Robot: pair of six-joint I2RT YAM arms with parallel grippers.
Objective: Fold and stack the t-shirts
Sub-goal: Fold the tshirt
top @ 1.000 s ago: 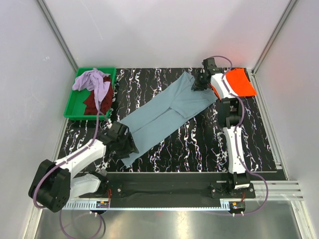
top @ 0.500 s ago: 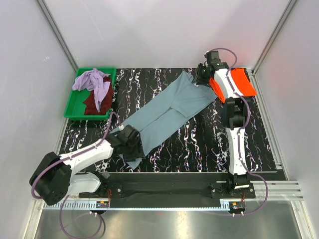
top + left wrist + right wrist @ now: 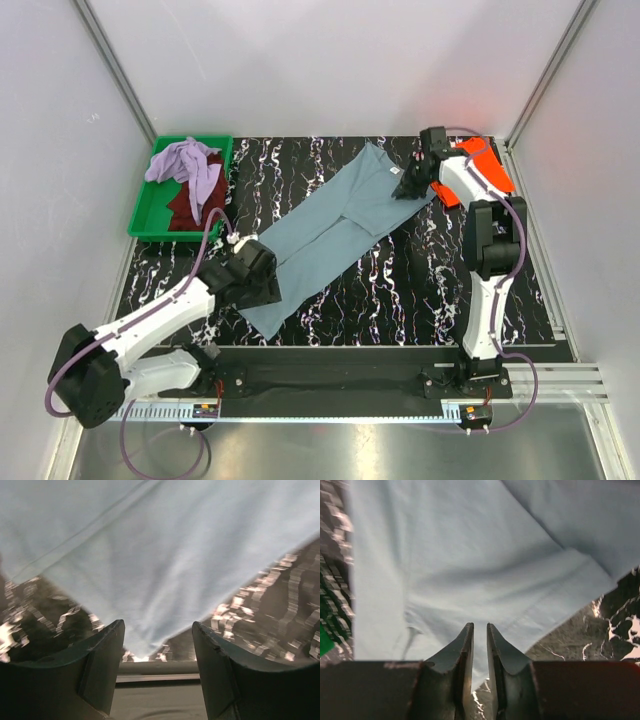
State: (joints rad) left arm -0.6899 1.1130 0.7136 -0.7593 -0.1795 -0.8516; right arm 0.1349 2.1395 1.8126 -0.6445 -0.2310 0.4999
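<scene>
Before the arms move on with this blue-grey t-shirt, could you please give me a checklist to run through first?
1. The left gripper is open: ok. Its jaws stand wide astride the near corner of the blue-grey t-shirt.
2. The right gripper holds the far end: cannot tell. Its jaws are nearly shut over the collar end.
3. That shirt lies flat as a long strip on the table: ok.
4. The orange t-shirt sits at the far right corner: ok.
5. The lavender t-shirt and the maroon t-shirt are in the green tray: ok.
</scene>
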